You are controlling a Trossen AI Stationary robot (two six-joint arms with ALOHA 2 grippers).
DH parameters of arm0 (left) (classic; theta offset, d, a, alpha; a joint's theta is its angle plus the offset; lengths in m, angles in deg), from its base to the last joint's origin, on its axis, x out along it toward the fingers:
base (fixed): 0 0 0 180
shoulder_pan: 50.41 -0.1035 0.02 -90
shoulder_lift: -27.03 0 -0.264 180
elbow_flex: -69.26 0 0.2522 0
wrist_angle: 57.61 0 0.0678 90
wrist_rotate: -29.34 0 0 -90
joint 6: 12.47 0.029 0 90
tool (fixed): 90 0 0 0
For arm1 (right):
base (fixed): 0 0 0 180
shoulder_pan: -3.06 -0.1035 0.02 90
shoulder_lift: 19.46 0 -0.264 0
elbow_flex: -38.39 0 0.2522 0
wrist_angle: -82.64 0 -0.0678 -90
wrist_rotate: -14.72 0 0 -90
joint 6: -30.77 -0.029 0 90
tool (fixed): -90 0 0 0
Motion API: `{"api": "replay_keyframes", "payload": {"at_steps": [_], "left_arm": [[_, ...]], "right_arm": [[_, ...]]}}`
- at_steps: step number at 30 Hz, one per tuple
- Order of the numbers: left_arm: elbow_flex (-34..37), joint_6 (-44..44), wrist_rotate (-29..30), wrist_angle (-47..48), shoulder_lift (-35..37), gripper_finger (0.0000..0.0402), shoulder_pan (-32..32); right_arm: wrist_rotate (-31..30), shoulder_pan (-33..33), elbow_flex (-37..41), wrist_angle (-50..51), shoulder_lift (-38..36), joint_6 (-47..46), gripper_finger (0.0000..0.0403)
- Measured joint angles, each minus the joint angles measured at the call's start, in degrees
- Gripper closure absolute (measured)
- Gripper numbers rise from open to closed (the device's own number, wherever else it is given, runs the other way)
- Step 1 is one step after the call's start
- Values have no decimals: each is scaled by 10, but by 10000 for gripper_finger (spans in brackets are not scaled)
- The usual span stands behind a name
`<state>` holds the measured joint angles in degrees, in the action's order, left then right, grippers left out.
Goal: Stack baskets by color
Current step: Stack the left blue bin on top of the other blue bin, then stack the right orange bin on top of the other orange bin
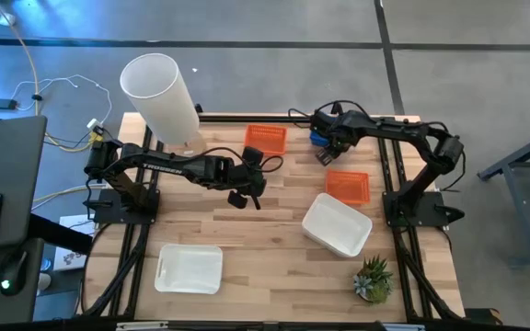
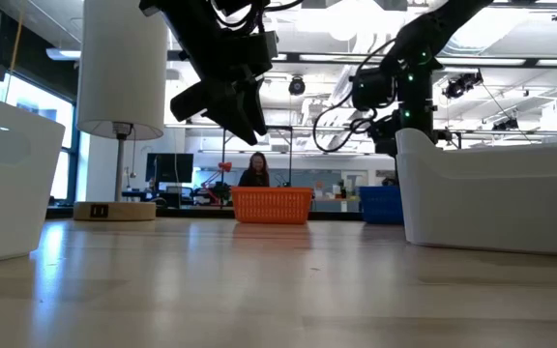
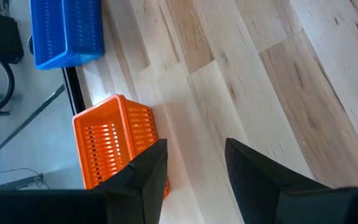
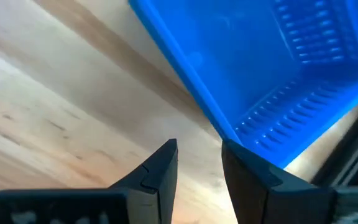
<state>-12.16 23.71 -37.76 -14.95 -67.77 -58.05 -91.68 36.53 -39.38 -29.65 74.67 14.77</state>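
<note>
Fingers apart, both grippers empty: left gripper (image 3: pixel 194 168) nr orange basket (image 3: pixel 115 144), right gripper (image 4: pixel 199 163) by blue basket (image 4: pixel 272 74)

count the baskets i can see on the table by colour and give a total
Orange mesh plastic baskets: 2, one at the table's far edge, one nearer the right arm
Blue mesh plastic baskets: 1 spot visible, mostly hidden under the right gripper, so a stack cannot be ruled out
White plastic baskets: 2, one and another
Total: 5 visible
</note>
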Motion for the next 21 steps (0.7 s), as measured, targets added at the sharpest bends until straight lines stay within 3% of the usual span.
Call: {"api": "replay_keyframes", "payload": {"at_steps": [21], "left_arm": [[0,0,3,0,0,255,0]], "right_arm": [[-63,30,0,-1,0,60,289]]}}
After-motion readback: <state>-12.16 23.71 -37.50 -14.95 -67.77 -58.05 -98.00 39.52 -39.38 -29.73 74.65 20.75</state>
